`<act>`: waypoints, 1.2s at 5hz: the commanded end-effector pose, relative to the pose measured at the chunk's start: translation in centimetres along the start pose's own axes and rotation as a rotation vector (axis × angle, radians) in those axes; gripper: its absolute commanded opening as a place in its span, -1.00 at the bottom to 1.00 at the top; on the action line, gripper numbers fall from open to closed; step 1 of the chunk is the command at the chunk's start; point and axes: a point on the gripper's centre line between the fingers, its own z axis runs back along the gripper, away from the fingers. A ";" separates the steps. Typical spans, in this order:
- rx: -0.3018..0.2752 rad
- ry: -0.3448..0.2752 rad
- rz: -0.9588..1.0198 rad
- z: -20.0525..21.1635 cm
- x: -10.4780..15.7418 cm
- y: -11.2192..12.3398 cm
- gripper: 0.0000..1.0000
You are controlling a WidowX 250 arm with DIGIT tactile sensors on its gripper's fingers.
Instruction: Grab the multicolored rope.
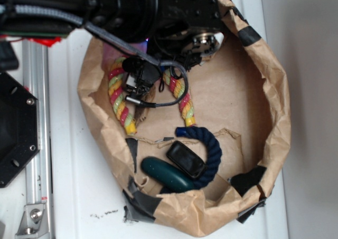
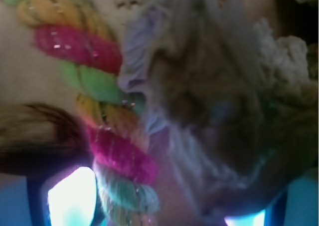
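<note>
The multicolored rope (image 1: 119,99) lies arched on the floor of a brown paper bag (image 1: 277,96), with a pink, yellow and green leg on each side. My gripper (image 1: 140,83) hangs over the top of the arch, between the two legs, and hides that part. In the wrist view the rope (image 2: 102,84) runs very close down the left half of the picture. It passes between my gripper's (image 2: 157,211) spread fingers, close to the glowing left fingertip (image 2: 70,196). The jaws stand wide apart, open around the rope.
A dark navy rope (image 1: 211,149), a black flat object (image 1: 186,159) and a dark green oblong object (image 1: 166,174) lie in the bag's near part. Bag walls rise all around. A metal rail (image 1: 34,91) runs on the left. A blurred grey fibrous mass (image 2: 214,111) fills the wrist view's right.
</note>
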 end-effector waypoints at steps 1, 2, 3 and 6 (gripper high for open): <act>0.125 -0.109 0.134 2.8 -0.2 0.4 1.00; 0.113 -0.109 0.168 2.6 0.1 0.7 1.00; 0.093 -0.070 0.158 1.6 0.4 0.8 1.00; 0.035 -0.012 0.127 0.3 0.7 0.9 0.45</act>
